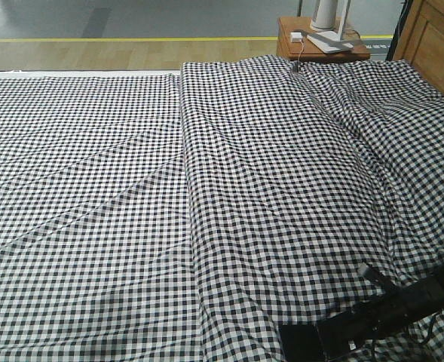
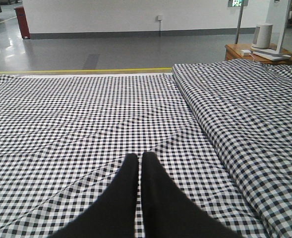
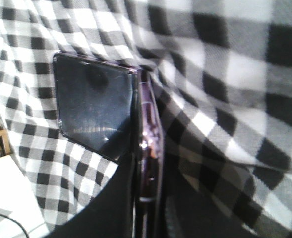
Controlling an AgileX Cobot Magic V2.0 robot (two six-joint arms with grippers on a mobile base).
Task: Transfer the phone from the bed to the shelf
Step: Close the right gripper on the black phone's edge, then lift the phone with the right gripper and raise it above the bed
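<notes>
The bed point(image 1: 131, 188), covered in black-and-white gingham, fills the front view. At its near right corner my right gripper point(image 1: 335, 332) is shut on the phone point(image 1: 297, 341), a dark slab low over the fabric. In the right wrist view the phone point(image 3: 93, 106) is held edge-on, its glossy black face to the left and its pinkish metal edge running down between my fingers point(image 3: 116, 208), with the right gripper point(image 3: 148, 168) clamped on it. My left gripper point(image 2: 140, 158) hovers shut and empty over the bed point(image 2: 61, 124). The shelf shows at the left edge of the right wrist view.
A thick fold point(image 1: 229, 151) of bedding runs down the bed's middle. A small brown bedside table point(image 1: 312, 47) with white items stands beyond the far right corner, beside the wooden headboard point(image 1: 433, 41). Grey floor point(image 2: 111, 49) lies beyond the bed.
</notes>
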